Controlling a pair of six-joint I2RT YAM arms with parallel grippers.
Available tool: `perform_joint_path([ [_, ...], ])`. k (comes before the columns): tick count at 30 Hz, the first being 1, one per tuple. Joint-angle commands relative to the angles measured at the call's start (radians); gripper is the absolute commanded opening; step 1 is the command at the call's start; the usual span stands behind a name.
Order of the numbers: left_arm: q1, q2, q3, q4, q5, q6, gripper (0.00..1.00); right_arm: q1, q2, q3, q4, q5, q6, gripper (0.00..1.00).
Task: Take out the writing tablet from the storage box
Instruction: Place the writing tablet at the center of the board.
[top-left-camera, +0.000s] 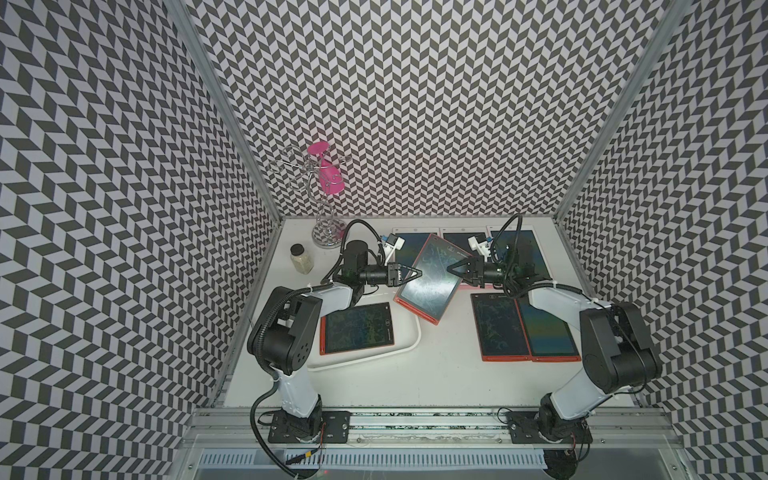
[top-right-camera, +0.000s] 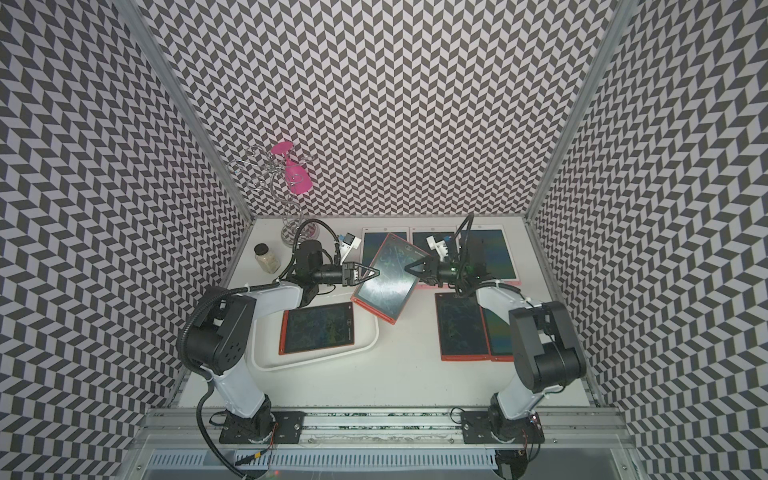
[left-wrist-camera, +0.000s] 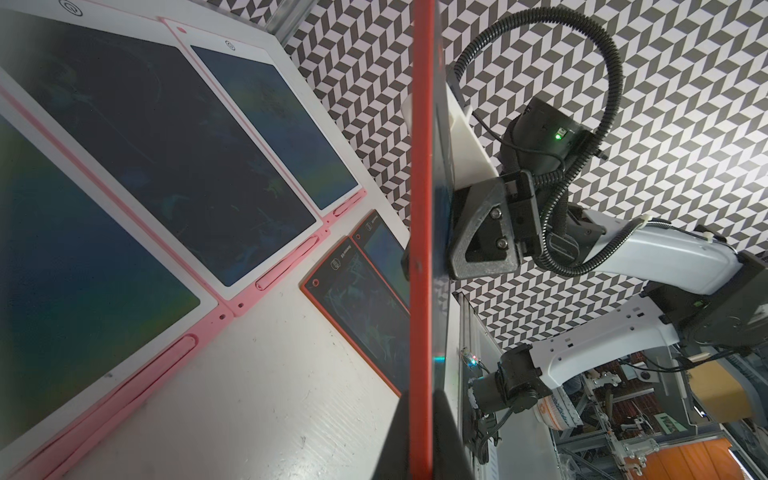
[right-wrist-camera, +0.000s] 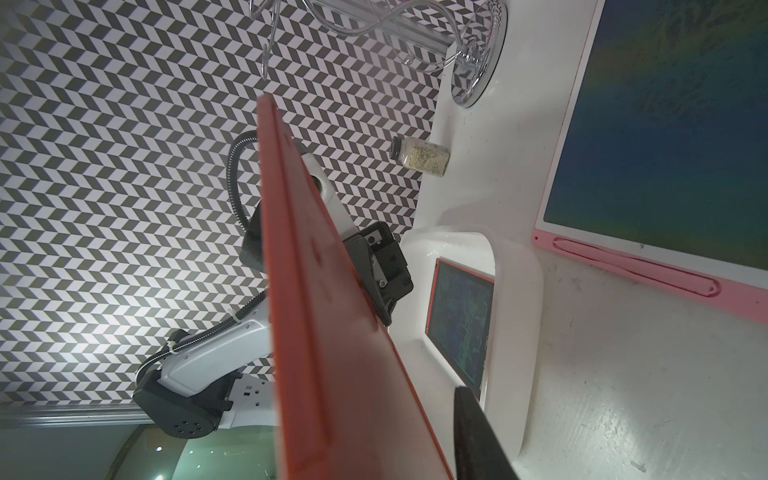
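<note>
I have the white-and-black left arm (top-left-camera: 291, 328) and its twin, the right arm (top-left-camera: 615, 345), bent at the elbow and reaching inward, forearms about level, grippers tip to tip. The black left gripper (top-left-camera: 417, 273) is clamped on one edge of the red-framed, dark-screened writing tablet (top-left-camera: 428, 282), which is held tilted in the air. The black right gripper (top-left-camera: 454, 268) straddles the opposite edge with its jaws slightly parted, and one finger (right-wrist-camera: 478, 436) stands just clear of the tablet.

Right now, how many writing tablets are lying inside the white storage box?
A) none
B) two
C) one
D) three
C: in both top views a single red-framed writing tablet lies flat inside the storage box. The lifted red-framed tablet is up in the air, gripped by the left gripper, not in the box.
</note>
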Motion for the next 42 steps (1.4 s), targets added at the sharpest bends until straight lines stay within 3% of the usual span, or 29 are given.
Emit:
perform_joint_path([
  [1,-0.01,0.027,0.016,0.005,-0.016,0.008,0.05,0.007,0.002,0.049,0.081,-0.025,0.017,0.33],
  [4,-0.011,0.03,0.009,0.028,-0.012,-0.017,0.01,0.004,0.009,0.057,0.084,-0.027,0.019,0.39],
  [12,-0.016,0.012,0.005,-0.022,-0.052,-0.06,0.0,-0.033,0.027,0.069,0.094,-0.01,0.02,0.46],
  [25,-0.034,-0.03,-0.017,0.066,-0.107,-0.242,0.0,-0.109,0.033,0.05,0.04,0.039,-0.033,0.53],
  [38,-0.084,-0.119,-0.071,-0.013,-0.251,-0.314,0.0,-0.219,-0.045,0.006,-0.199,0.245,-0.157,0.55],
  [42,-0.129,-0.174,-0.098,-0.139,-0.375,-0.295,0.0,-0.261,-0.12,-0.023,-0.282,0.343,-0.196,0.55],
])
